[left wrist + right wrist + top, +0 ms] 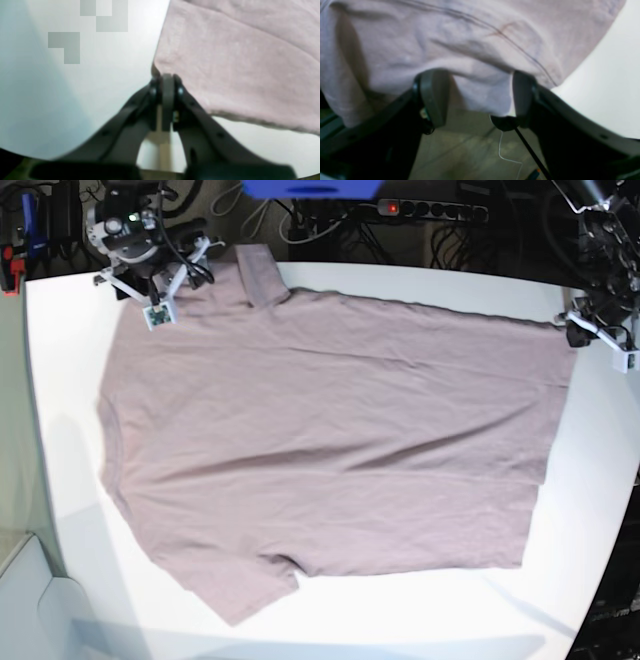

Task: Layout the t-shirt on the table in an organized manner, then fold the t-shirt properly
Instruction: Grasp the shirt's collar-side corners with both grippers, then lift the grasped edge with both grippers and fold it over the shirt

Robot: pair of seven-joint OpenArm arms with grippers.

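Looks like the layout step's wrapping up: the t-shirt point(330, 440) lies flat on the bench point(600, 510), left gripper point(167, 78) jaws pinching a hem corner, right gripper point(477, 97) jaws spread around a sleeve edge, so I'd guess folding comes next.

One t-shirt point(330, 450) is lying on one table point(600, 510), and two grippers are showing: the left gripper point(580, 330) at one far corner, the right gripper point(170, 280) at the other
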